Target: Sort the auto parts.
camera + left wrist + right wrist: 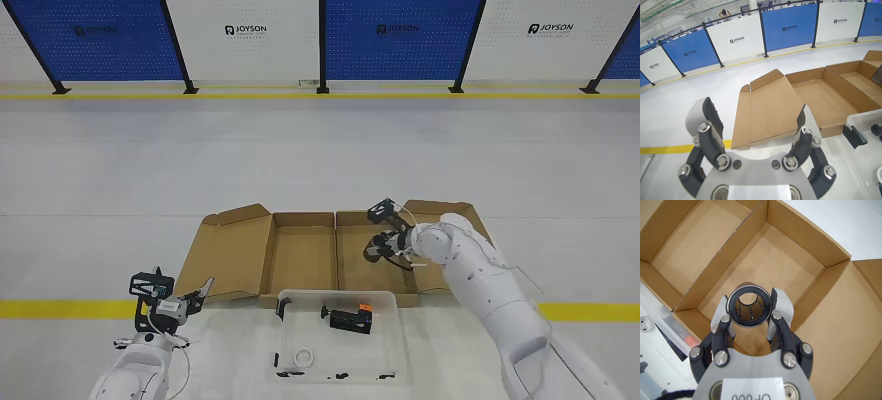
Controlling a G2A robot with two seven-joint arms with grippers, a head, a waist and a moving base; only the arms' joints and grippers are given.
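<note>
Over white worktop [831, 149], with blue and white fence panels [400, 35] behind, hanging the right tool [750, 295] above the right-hand compartment [783, 262] of an opened cardboard box [305, 215]. Clamping a metal sleeve [749, 313] between both pads [774, 296], pinching it across its round outer wall (showing its bore, lined with rows of small balls, straight to the wrist camera).

Judging it stiff and probably heavy for its bulk, with a smooth, likely slippery skin; being round, liable to roll once let go on the cardboard floor. Best taking hold as now, across the outer wall near mid-length, and staying off the bore with its delicate-looking balls.

Holding the right arm stretched forward and inward from the near right side, bending the wrist and pointing the tool down into the box; seemingly carrying the sleeve clear of the floor, though hard to tell for sure. Hovering the left tool [755, 111] low at the near left corner, aiming it at the box's flattened left flap [768, 94], spreading its jaws wide and holding nothing. Sitting just in front of the box, a clear tub [300, 330] with a black part [350, 320] inside.
</note>
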